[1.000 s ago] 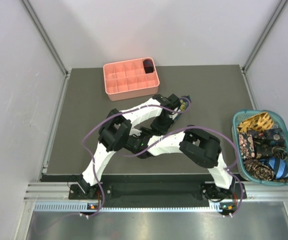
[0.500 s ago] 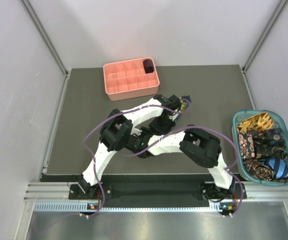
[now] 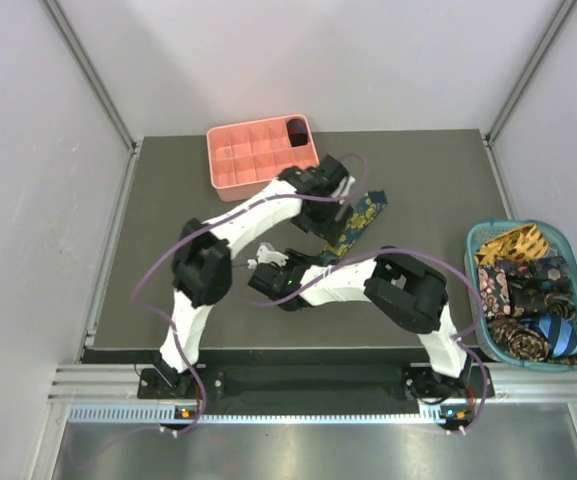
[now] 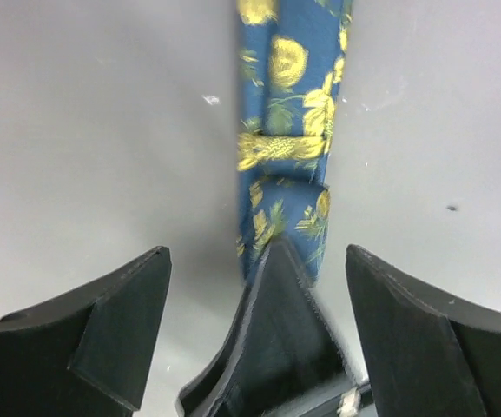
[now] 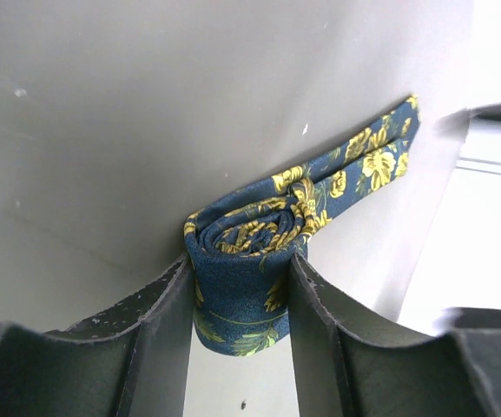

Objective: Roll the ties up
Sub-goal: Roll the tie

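Here, the right gripper (image 5: pixel 237 300) clenches the coiled end of the tie (image 5: pixel 259 228), whose loose tail runs straight ahead of the released left gripper (image 4: pixel 257 261).

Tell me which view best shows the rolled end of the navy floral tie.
Right wrist: the coil sits close up, spiral visible, pinched between the fingers. Left wrist shows only the flat strip; the top view, the tie small, its coil not discernible.
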{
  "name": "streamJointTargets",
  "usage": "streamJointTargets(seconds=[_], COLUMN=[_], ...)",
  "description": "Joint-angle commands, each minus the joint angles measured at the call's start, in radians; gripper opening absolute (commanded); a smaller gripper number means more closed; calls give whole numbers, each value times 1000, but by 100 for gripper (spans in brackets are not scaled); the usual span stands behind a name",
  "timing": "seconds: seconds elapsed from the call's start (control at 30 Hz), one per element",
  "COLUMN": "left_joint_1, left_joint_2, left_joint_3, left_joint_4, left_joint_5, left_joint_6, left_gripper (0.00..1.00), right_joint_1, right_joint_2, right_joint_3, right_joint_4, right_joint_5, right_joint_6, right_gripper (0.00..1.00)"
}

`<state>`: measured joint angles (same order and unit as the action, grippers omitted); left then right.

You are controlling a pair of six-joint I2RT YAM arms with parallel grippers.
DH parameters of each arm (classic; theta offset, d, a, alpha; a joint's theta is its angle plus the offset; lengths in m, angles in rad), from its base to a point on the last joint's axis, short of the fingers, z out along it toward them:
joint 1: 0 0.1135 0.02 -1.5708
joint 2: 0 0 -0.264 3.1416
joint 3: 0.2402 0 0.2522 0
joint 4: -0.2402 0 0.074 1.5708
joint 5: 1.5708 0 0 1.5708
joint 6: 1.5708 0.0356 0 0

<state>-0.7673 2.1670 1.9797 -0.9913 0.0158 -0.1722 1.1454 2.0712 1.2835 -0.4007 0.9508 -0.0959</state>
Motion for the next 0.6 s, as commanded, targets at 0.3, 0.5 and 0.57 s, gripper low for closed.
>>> streamJointTargets(seconds=[0.3,0.5,0.57], left_joint_1=[299,388,424], left_joint_2=[-567,-705,-761], left_joint_3=[-564,-766,-849], left_joint_4=[519,608,658], left_joint_5=[141,124,128], left_joint_6=[-210,-274,-309], left_gripper=[89,90,90], right_joint_1=[-130,-203,-237], right_joint_2=[-204,-289,-299], right_joint_3=[-105,-167,-179], right_joint_4=[23,89,103], right_joint_5=[-423,-657,-720], right_joint_6=[39,53,59], right_gripper=[29,28,28])
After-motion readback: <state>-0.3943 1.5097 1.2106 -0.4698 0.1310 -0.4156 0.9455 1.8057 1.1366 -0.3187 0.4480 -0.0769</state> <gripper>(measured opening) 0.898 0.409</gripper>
